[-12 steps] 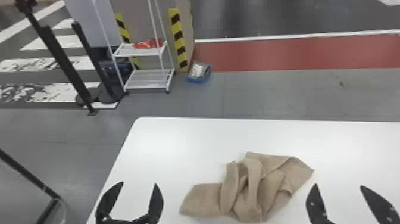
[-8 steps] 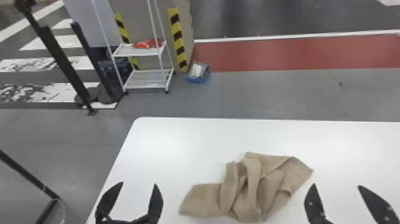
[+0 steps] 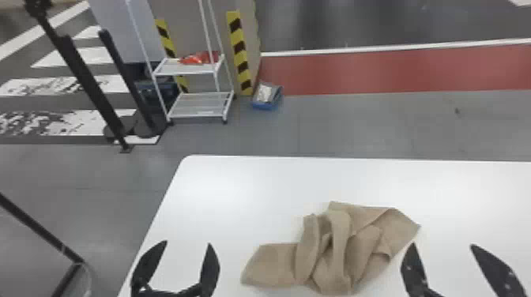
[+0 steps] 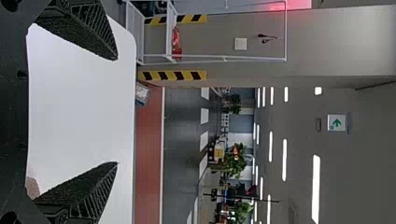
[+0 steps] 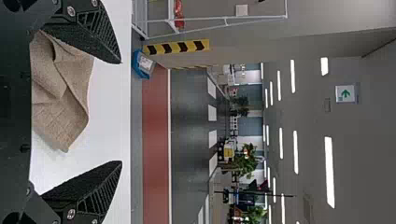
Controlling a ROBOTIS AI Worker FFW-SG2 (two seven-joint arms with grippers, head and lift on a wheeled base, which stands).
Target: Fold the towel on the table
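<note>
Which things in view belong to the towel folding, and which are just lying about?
For the job:
- crumpled beige cloth towel
- white rectangular table under it
- black two-fingered left gripper and right gripper, both open

Just about:
- white metal shelf rack
- red item on its shelf
- blue box on the floor

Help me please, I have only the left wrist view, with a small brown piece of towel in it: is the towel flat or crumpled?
Observer: Crumpled; the head view shows the towel bunched up in loose folds.
Operator: And where is the right gripper?
Observer: In the head view, the right gripper is near the towel's right side.
Operator: Are its fingers closed on the cloth?
Observer: No, they stand apart and do not grip it.
</note>
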